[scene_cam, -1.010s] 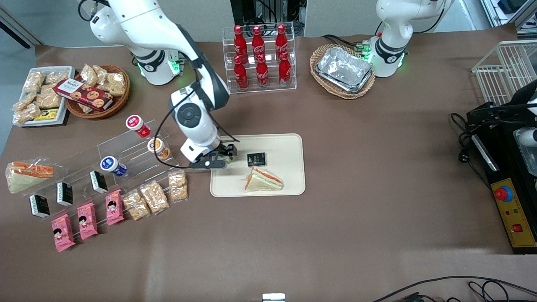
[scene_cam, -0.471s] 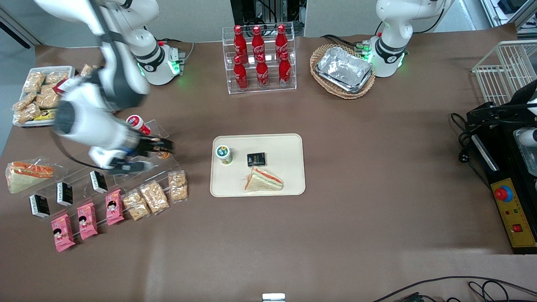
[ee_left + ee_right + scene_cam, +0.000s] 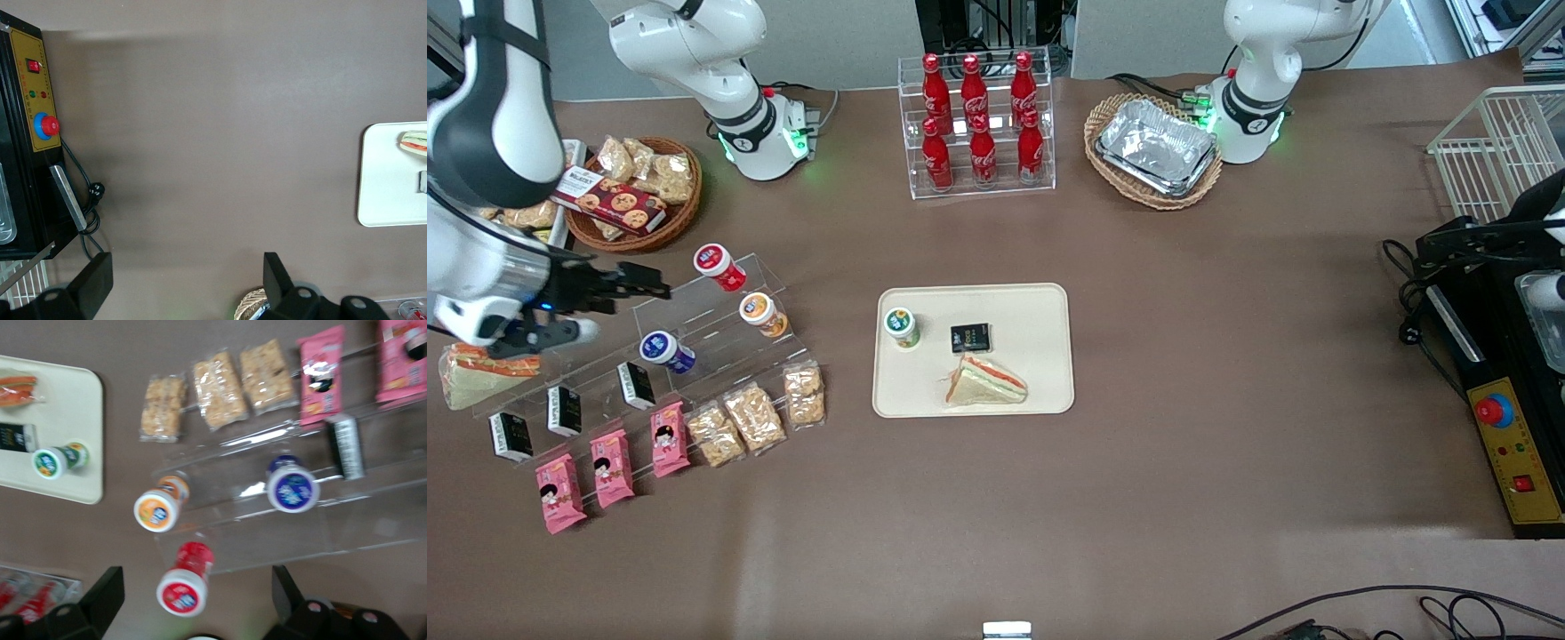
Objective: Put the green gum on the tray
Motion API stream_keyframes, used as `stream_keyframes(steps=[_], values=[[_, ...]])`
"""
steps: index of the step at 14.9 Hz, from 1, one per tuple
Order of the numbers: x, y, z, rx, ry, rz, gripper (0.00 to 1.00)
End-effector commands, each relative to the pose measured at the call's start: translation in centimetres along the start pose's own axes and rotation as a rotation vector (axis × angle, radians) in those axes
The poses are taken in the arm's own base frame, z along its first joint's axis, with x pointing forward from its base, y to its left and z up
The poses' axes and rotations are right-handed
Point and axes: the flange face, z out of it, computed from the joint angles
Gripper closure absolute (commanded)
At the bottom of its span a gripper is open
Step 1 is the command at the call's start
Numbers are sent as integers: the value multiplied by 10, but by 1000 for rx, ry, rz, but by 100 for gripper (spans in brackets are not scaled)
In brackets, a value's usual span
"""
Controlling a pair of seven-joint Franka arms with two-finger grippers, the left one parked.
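The green gum (image 3: 901, 326) stands upright on the cream tray (image 3: 1032, 307), near the tray's edge that faces the working arm's end, white lid up. It also shows in the right wrist view as the green gum (image 3: 57, 461) on the tray (image 3: 70, 407). My right gripper (image 3: 637, 291) hangs open and empty well above the table, over the clear stepped stand toward the working arm's end, far from the tray. In the wrist view the gripper (image 3: 195, 581) has both black fingers (image 3: 107, 595) wide apart above a red bottle.
A sandwich (image 3: 985, 380) and a black packet (image 3: 970, 338) share the tray. The clear stand (image 3: 694, 333) carries red (image 3: 718, 266), orange (image 3: 762, 314) and blue (image 3: 665, 350) bottles. Snack packs (image 3: 754, 414) lie nearer the camera; a cola rack (image 3: 978, 124) and wicker baskets stand farther off.
A second ago the gripper was down at the gum on the tray. It has let go, risen and swung away toward the working arm's end; the gum stays standing on the tray.
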Motion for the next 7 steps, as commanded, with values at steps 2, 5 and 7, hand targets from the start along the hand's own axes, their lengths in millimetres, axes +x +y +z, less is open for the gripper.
stream_keyframes(steps=[2,5,7], values=[[-2,21,-50,-87,20,-6,1],[13,33,-67,-103,53,21,0],[17,31,-67,-101,51,21,0]])
